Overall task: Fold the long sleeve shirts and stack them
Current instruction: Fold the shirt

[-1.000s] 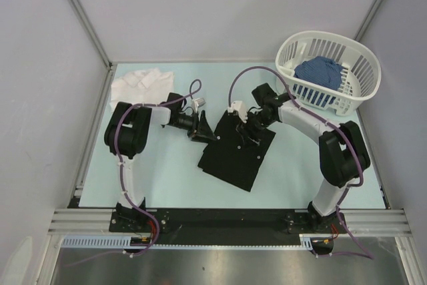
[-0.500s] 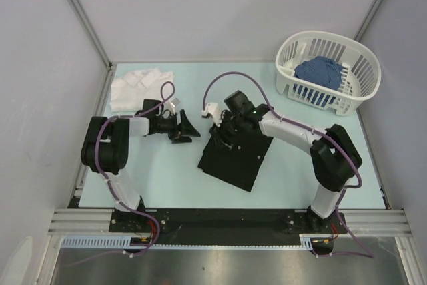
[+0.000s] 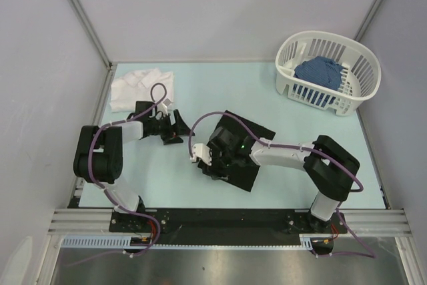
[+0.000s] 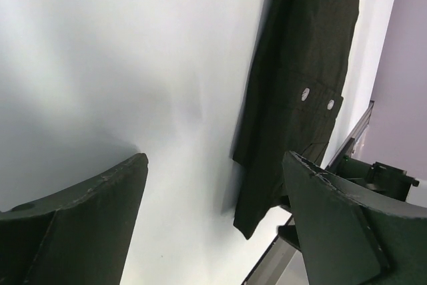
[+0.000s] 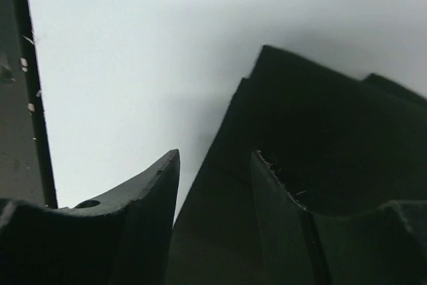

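**Visitor:** What lies closest to us on the bench (image 3: 200,85)?

**Onlooker:** The black shirt (image 3: 242,177), folded into a flat oblong. It sits askew by the middle of the near edge, a little to the right. Two small white buttons (image 4: 305,95) show on one fold.

**Visitor:** And the right arm?

**Onlooker:** It reaches in low across the shirt from the right. The right fingers (image 5: 143,211) are over the shirt's near-left edge, where the cloth meets bare bench. They stand narrowly apart. The shirt's edge crosses the gap between them, and I cannot tell if they are pinching it or only hanging over it.

**Visitor:** The left arm?

**Onlooker:** A little farther back, toward the left edge. The left fingers (image 4: 100,211) are spread wide and hold nothing. They sit above bare bench, apart from the black shirt and pointing toward it.

**Visitor:** Where is the other shirt?

**Onlooker:** The white shirt (image 3: 141,86) lies in the far left corner in a loose, rumpled heap, just beyond the left arm. Neither arm touches it, and it is well apart from the black one.

**Visitor:** Anything at the back right?

**Onlooker:** A white slatted basket (image 3: 328,34) stands in the far right corner. A blue cloth (image 3: 319,71) is bundled inside it.
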Robot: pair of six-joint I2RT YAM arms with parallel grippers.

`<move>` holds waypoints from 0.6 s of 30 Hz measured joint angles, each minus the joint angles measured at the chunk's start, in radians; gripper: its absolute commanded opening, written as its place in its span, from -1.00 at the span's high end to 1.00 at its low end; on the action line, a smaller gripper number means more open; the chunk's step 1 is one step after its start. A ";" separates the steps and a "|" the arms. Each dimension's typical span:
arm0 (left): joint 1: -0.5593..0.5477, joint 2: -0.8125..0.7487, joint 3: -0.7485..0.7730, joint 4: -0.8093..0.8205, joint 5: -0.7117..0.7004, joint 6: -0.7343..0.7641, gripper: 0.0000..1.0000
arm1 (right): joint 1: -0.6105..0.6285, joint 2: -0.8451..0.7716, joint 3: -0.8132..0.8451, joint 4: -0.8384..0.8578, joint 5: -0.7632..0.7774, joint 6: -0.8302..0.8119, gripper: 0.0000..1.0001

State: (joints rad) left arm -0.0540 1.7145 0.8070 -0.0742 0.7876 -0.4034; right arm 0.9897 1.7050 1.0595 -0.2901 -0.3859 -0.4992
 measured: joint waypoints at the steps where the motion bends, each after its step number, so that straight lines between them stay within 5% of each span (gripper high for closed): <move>1: 0.001 -0.002 0.001 -0.005 -0.001 0.000 -0.82 | 0.011 0.005 -0.018 0.014 0.016 -0.003 0.00; 6: 0.004 -0.007 0.005 -0.024 -0.014 0.003 -0.82 | 0.071 0.070 -0.043 0.082 0.100 -0.024 0.23; 7: 0.005 -0.007 0.005 -0.025 -0.014 0.003 -0.82 | 0.077 0.070 -0.043 0.098 0.118 -0.026 0.49; 11: 0.005 -0.008 0.005 -0.026 -0.016 0.003 -0.80 | 0.087 0.082 -0.045 0.142 0.179 -0.037 0.98; 18: -0.004 -0.007 -0.002 -0.006 0.001 0.003 -0.82 | 0.054 0.076 -0.052 0.153 0.165 -0.026 1.00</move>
State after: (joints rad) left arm -0.0578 1.7073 0.8055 -0.0803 0.7887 -0.4000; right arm 1.0435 1.7813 1.0077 -0.1371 -0.2211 -0.5247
